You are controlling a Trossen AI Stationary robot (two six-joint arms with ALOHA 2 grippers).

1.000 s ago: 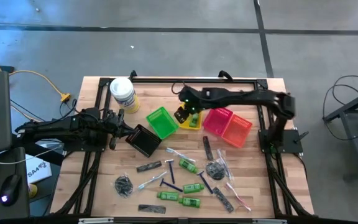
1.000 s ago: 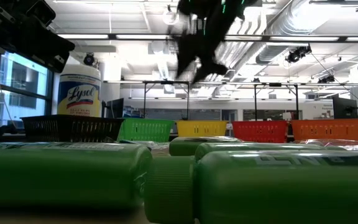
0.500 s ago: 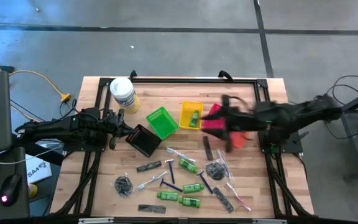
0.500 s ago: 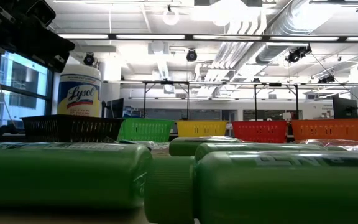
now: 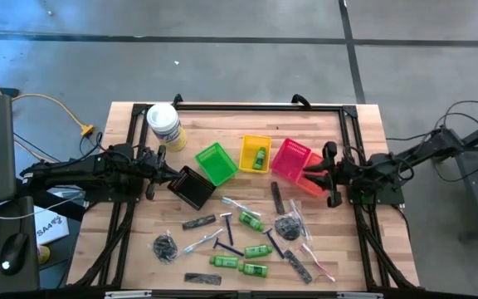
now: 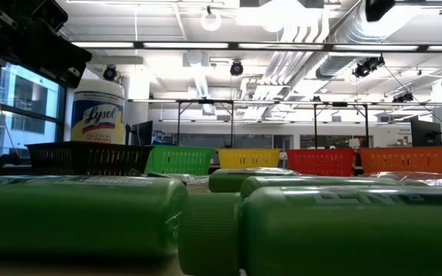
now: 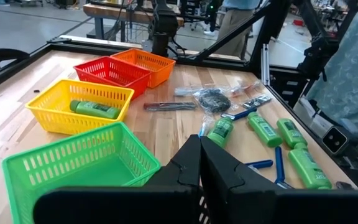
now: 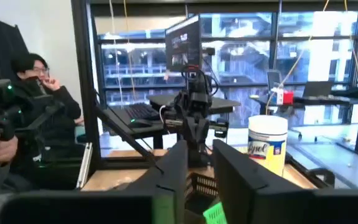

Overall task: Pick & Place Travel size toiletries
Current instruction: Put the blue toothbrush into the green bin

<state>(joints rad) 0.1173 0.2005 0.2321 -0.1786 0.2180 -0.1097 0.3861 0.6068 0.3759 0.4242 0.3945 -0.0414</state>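
Travel size toiletries lie loose on the near half of the table: green mini bottles [image 5: 258, 250], razors [image 5: 222, 246], black combs [image 5: 279, 198], mesh bundles [image 5: 165, 247] and wrapped toothbrushes [image 5: 239, 205]. One green bottle [image 5: 260, 156] lies flat in the yellow basket [image 5: 247, 143], also seen in the left wrist view [image 7: 95, 109]. My right gripper [image 5: 329, 174] hovers level above the orange basket [image 5: 314, 184] at the right, narrowly open with nothing between its fingers [image 8: 199, 168]. My left gripper [image 5: 166, 172] waits shut beside the black basket [image 5: 193, 188], holding nothing [image 7: 201, 152].
A green basket [image 5: 216, 162] and a red basket [image 5: 289, 158] stand in the row with the others. A white-lidded wipes tub [image 5: 163, 124] stands at the far left. A dark metal frame runs along the table's far edge [image 5: 256, 106]. A person [image 8: 36, 112] sits beyond the table.
My right gripper has drawn back from over the yellow basket toward the table's right edge and tipped up from pointing down to about level. The green bottle now shows lying in the yellow basket, which the gripper covered before.
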